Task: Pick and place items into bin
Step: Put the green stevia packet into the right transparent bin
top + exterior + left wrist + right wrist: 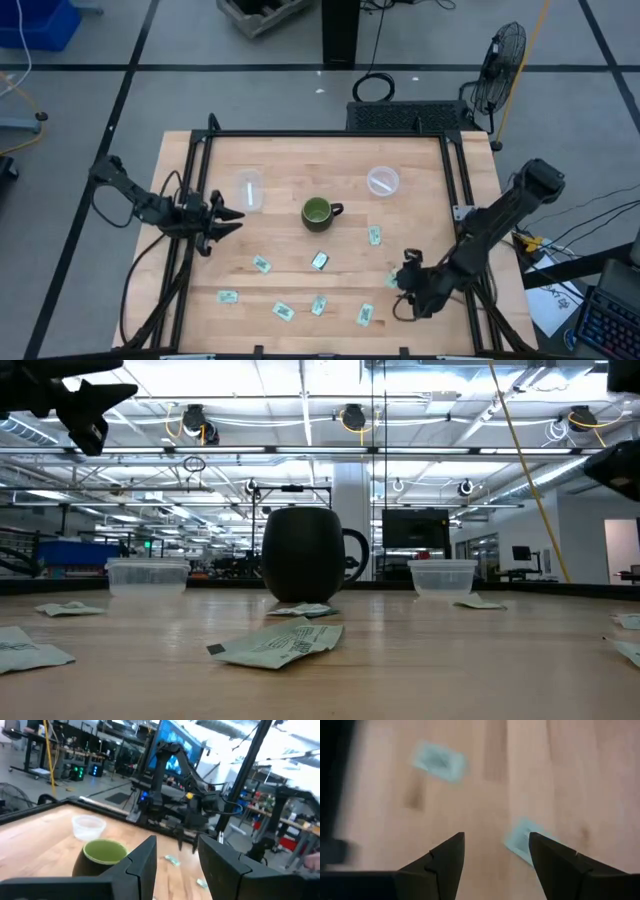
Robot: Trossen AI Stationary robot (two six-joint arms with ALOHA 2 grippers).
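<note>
mug [318, 213] mid-table, containers [248, 189] either side, packets [321, 261] in front

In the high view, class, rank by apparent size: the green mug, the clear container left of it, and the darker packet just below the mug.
1. Clear container and green mug: they look about alike, so no firm order.
2. Darker packet: clearly smallest.

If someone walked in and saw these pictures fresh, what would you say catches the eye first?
Probably the green mug at the table's middle, flanked by two clear plastic tubs. Next, the small pale packets scattered across the near half of the wooden table. The right gripper hangs open, low over packets near the right edge.
</note>
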